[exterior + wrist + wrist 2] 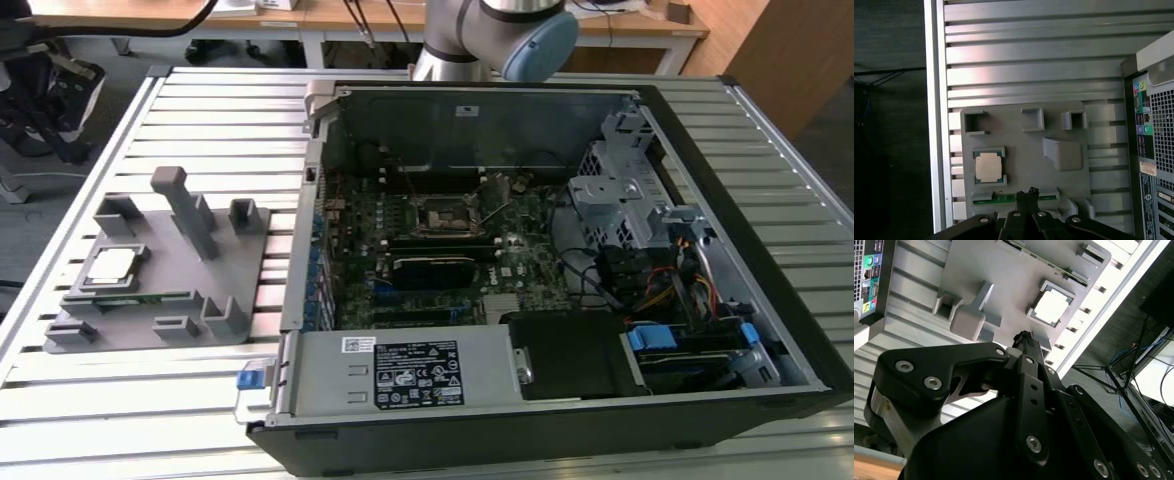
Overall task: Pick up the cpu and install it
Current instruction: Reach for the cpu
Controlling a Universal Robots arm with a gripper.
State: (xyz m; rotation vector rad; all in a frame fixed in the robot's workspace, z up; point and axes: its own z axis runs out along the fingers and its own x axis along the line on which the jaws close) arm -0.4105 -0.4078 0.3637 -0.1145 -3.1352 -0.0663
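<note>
The cpu [111,264] sits in a square recess of the grey holder [1024,150] on the desk [200,110], beside the open computer case [534,440]. The gripper [1029,192], clenched and empty, hangs above the holder and partly hides a green memory stick [1004,198].

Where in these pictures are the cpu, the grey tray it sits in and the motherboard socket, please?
cpu [989,167]: first wrist view, middle of its metal top.
grey tray [1024,150]: first wrist view, bare flat surface beside the cpu.
socket [443,215]: exterior view, middle of its square frame.
</note>
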